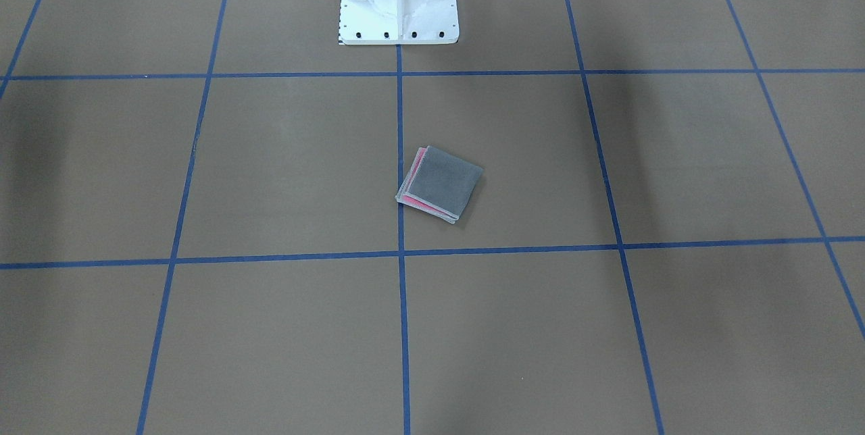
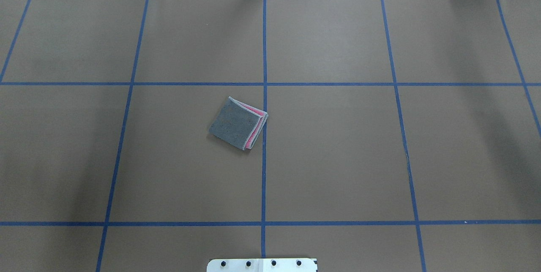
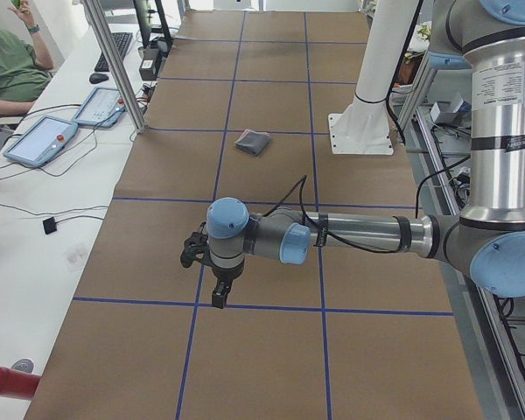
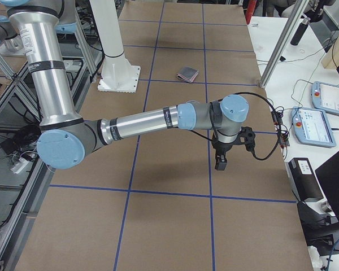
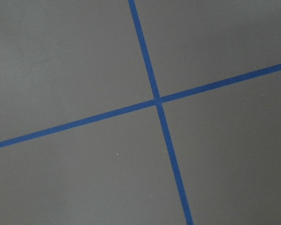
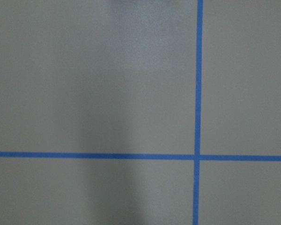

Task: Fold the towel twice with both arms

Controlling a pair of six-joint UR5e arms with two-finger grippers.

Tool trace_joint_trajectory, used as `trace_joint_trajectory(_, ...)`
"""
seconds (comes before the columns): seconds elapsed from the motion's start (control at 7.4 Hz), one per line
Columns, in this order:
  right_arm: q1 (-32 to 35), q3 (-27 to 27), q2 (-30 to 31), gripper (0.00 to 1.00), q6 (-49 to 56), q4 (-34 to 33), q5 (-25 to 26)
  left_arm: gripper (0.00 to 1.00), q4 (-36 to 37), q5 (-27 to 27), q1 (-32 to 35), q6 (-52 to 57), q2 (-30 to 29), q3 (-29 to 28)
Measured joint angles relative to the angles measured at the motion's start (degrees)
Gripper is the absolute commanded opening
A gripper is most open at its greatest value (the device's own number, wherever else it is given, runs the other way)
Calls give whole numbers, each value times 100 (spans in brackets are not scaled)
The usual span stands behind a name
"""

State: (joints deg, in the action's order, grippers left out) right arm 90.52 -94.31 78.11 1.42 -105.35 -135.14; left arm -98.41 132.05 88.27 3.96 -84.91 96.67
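Towel (image 2: pixel 234 123) lies flat on the brown paper-covered table (image 2: pixel 338 158), folded to a small square. Dark grey face is up, and pink layers with pale grey stitched edging peek out along one side. It sits in the middle row of the blue tape grid (image 2: pixel 264 44), on the robot's left of the centre line, with one corner touching that line. In the front-facing view it lies ahead of the white pedestal base (image 1: pixel 399 3), well apart from it.

Writing: there is a printed label on the upright tube of the left arm (image 3: pixel 359 234), and another on the right arm (image 4: pixel 141 121). Both are too small to read. No brand is legible anywhere.

Left gripper (image 3: pixel 219 296) hangs fingers-down over the table toward its left end, near a tape crossing and well apart from the towel (image 3: pixel 253 141). Right gripper (image 4: pixel 220 164) hangs the same way toward the right end, also well apart from the towel (image 4: pixel 187 74). Nothing shows between either pair of fingers. Both grippers appear only in the side views, so I cannot tell if the fingers are spread or closed.

Left wrist view shows only brown paper and a tape cross (image 5: pixel 157 101). Right wrist view shows the same, another tape cross (image 6: pixel 196 157), no towel and no fingertips.

Teach pendants (image 3: pixel 39 140) lie on the white bench beside the table.
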Motion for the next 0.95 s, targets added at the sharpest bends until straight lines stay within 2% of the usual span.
trace_joint_trajectory(0.14,118,-133,107,99,246,-256,1,100,116,25,106,2,-14,5)
trace_joint_trajectory(0.41,182,-268,564,99,370,-256,7,100,423,35,176,-15,-92,23)
trace_joint_trajectory(0.68,179,-212,1150,99,306,547,12,100,506,28,181,-46,-124,27)
trace_joint_trajectory(0.95,177,-208,1293,99,-62,936,15,100,517,25,187,-59,-123,31)
